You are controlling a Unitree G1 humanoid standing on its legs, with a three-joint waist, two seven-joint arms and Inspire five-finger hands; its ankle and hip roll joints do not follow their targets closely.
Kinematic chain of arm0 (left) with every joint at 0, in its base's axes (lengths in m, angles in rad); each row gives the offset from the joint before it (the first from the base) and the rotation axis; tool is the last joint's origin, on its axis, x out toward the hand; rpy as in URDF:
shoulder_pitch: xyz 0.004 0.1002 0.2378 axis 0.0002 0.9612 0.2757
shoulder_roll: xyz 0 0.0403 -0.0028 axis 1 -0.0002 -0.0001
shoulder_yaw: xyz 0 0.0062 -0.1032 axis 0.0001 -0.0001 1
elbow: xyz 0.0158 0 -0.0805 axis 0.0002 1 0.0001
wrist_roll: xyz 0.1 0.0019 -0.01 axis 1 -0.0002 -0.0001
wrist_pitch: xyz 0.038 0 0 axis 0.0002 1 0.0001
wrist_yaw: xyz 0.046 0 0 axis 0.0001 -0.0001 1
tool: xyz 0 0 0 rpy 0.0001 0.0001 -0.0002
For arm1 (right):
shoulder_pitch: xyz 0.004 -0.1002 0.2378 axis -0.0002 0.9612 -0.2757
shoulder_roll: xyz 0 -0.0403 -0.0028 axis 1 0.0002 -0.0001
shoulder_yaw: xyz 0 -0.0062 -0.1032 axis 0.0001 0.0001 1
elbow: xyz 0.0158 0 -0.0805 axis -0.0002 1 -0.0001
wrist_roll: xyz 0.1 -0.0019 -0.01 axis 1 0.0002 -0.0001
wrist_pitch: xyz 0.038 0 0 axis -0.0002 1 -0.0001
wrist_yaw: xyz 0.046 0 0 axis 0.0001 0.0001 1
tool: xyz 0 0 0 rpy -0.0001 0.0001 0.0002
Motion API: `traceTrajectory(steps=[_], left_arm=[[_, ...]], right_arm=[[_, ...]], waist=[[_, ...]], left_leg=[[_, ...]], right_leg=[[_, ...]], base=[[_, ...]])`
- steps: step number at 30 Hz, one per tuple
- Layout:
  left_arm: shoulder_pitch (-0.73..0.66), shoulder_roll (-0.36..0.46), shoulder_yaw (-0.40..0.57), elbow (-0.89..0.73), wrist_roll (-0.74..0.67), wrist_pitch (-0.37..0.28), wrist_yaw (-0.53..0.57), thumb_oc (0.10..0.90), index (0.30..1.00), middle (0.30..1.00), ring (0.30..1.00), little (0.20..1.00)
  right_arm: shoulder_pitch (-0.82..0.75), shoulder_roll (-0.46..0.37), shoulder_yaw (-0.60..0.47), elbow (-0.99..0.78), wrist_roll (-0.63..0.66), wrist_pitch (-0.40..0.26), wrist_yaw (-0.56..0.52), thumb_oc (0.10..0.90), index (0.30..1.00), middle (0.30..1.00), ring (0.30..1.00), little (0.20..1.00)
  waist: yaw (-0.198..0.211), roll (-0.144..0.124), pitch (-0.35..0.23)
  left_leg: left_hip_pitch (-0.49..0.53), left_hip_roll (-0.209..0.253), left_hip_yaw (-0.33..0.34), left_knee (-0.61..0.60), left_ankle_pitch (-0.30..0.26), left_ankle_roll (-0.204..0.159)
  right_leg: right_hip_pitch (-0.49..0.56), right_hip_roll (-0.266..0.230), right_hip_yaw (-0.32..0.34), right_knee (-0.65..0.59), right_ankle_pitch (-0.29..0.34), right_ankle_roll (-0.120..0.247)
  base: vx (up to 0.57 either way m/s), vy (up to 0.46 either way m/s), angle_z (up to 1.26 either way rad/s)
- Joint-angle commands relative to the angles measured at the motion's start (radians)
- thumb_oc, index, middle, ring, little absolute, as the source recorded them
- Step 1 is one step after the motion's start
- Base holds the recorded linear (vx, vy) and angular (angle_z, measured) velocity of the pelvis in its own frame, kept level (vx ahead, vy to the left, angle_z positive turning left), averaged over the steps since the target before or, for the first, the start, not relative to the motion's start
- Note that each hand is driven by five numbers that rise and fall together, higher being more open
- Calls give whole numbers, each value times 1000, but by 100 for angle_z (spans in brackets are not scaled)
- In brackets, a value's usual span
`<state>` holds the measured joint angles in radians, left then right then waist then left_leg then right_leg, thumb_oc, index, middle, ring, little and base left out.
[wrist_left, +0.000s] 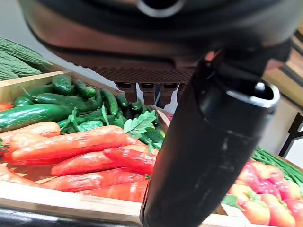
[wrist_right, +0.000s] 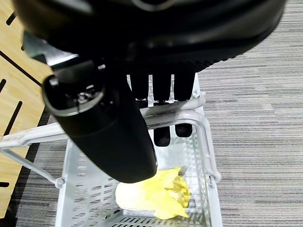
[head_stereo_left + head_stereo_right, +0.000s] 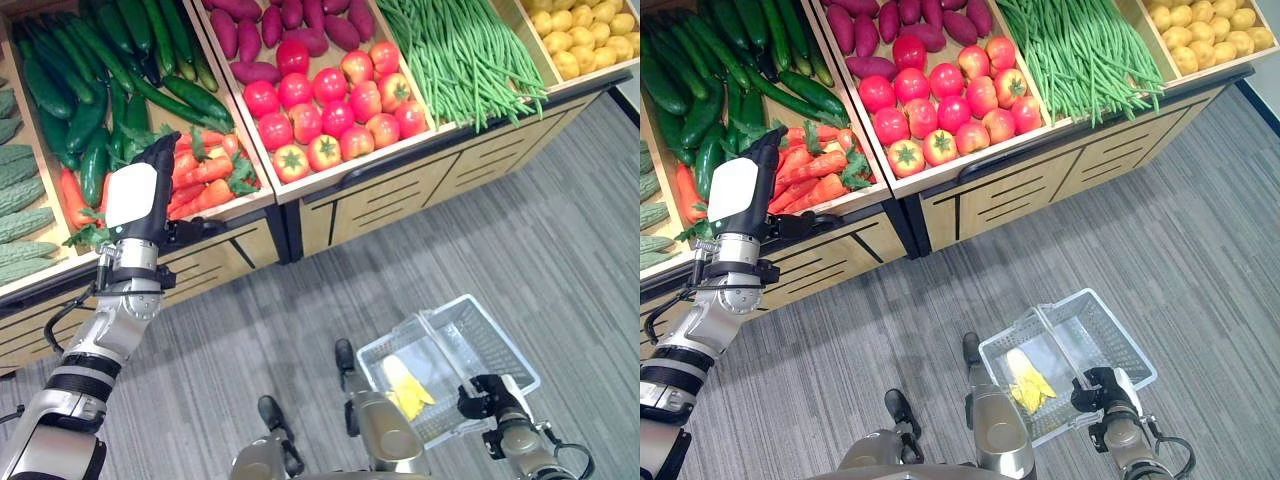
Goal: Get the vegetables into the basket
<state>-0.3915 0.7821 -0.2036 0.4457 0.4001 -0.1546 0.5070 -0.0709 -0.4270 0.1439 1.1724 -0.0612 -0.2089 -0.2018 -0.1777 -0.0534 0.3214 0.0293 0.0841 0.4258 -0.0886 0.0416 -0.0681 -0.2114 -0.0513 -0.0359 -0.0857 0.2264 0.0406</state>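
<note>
What the robot hands and the frame edges kept from sight

The left robot hand point(image 3: 135, 195) covered part of the carrots point(image 3: 205, 170), and its thumb point(image 1: 208, 151) blocked much of the wrist view. The right robot hand point(image 2: 156, 61) hid part of the basket point(image 3: 490, 345) handle. Cucumbers point(image 3: 60, 90) and potatoes point(image 3: 585, 30) ran off the edges.

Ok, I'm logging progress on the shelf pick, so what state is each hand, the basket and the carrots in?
Left hand: open, fingers straight, raised over the carrots, holding nothing.
Right hand: shut on the basket's handle.
Basket: carried above the floor, one yellow vegetable inside.
Carrots: piled in their crate, none picked up.
</note>
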Motion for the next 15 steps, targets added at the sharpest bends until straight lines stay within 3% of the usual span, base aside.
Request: traceTrajectory(steps=[1, 15], left_arm=[[-163, 62, 29, 30, 12, -9, 123, 900, 1000, 1000, 1000, 1000], [-311, 90, -102, 186, 55, 45, 146, 900, 1000, 1000, 1000, 1000]], right_arm=[[3, -49, 26, -4, 39, -37, -38, 400, 300, 300, 300, 300], [-22, -56, 54, -7, 47, -33, -51, 400, 300, 300, 300, 300]], waist=[[-8, -14, -84], [-27, -17, -78]], left_leg=[[-1, 63, -89, 16, -2, -68], [-33, 68, -83, 15, 14, -73]], right_leg=[[-54, -86, 30, 49, -25, 136], [-98, -76, 43, 59, -23, 131]], base=[[0, 0, 0], [1, -1, -2]])
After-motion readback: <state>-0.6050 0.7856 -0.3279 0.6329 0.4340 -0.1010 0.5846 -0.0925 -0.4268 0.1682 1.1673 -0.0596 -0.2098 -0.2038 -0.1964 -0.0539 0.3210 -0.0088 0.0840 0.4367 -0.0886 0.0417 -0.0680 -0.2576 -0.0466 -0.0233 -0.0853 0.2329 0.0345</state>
